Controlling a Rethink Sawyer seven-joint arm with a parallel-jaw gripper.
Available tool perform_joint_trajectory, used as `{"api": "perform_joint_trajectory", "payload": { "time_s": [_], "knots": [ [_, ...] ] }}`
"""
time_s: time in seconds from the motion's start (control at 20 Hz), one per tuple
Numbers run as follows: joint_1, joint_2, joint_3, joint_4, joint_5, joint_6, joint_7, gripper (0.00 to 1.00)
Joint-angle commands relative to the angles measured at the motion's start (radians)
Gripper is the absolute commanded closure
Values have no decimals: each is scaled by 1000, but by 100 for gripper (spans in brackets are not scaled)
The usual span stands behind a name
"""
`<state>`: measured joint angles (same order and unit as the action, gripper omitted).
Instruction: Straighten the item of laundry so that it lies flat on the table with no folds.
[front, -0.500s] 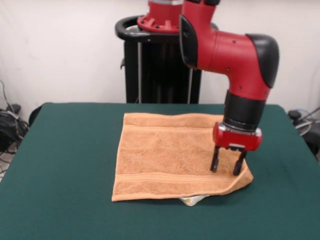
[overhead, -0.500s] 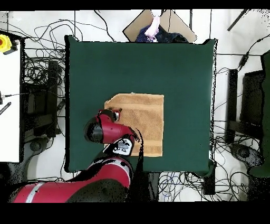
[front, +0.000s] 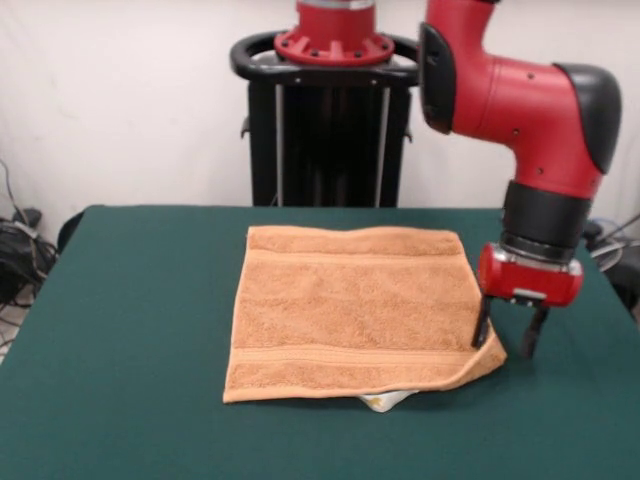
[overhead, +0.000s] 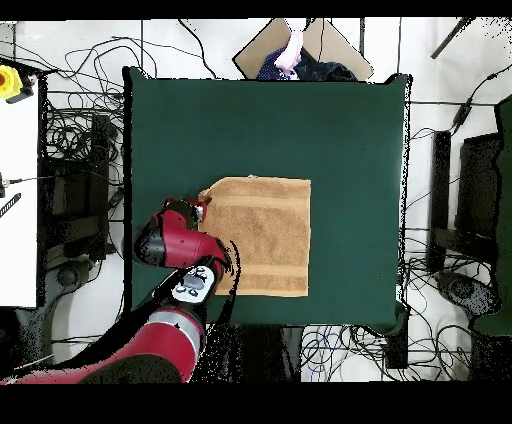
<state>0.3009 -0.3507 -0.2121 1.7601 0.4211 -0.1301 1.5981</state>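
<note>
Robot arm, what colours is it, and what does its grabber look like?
The arm is mostly shiny red with rounded, chunky segments. It has black caps at its joints and a black band above the wrist. The wrist block is red with a small pale patch on its front. The gripper has two thin black fingers pointing down. No loose cables show on the arm.

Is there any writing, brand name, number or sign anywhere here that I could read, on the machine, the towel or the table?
None can be read.
The small white tag peeking from under the towel: any print on it is too small to read.
The red arm and its gripper: no legible lettering.
The green table: bare of text.
The yellow device beside the table in the overhead view: no readable label.
</note>
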Motion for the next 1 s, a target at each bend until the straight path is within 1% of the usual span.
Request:
{"api": "perform_joint_trajectory", "payload": {
  "time_s": [0.05, 0.1, 0.2, 0.3, 0.4, 0.5, 0.7, 0.8, 0.9, 1.0],
  "knots": [
    [40, 118, -33, -125, 173, -16, 245, 0],
    [42, 134, -40, -132, 180, -35, 238, 0],
    [13, 150, -28, -149, 138, -54, 204, 0],
    [-15, 140, -20, -155, 77, -27, 157, 0],
    [-42, 125, -12, -147, 35, -12, 137, 0],
    [-67, 130, 1, -156, 4, -20, 128, 0],
    [-89, 165, 27, -212, -9, -34, 145, 0],
    [-93, 175, 42, -242, -9, -22, 152, 0],
    [-110, 183, 82, -265, -24, -19, 161, 0],
    [-113, 191, 106, -284, -20, -16, 176, 0]
  ]
}}
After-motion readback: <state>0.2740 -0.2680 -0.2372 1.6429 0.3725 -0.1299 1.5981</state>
